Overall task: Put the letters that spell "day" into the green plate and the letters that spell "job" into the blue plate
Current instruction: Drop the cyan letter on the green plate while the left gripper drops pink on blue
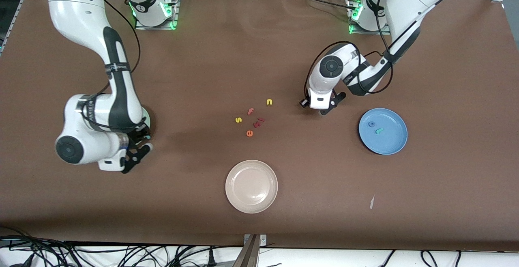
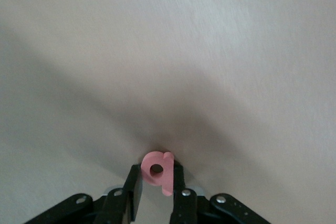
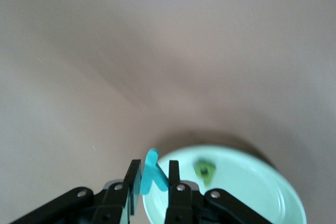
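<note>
My left gripper [image 1: 322,110] is shut on the pinkish-red "b" [image 2: 167,174], low over bare table between the loose letters and the blue plate [image 1: 393,145]. The blue "o" [image 1: 371,124] and teal "j" [image 1: 379,130] lie in that plate. At the right arm's end of the table, my right gripper [image 1: 146,139] is shut on the teal "y" [image 3: 151,169] at the rim of the green plate [image 3: 252,198]. The arm covers most of this plate [image 1: 147,121] in the front view. The olive-green "a" [image 3: 205,171] lies in it.
Mid-table lie a yellow "n" [image 1: 269,102], a red "f" [image 1: 251,110], a yellow "s" [image 1: 238,119], an orange "e" [image 1: 249,133] and a small red piece [image 1: 258,121]. A beige plate [image 1: 251,186] sits nearer the front camera. A white scrap [image 1: 372,202] lies near the blue plate.
</note>
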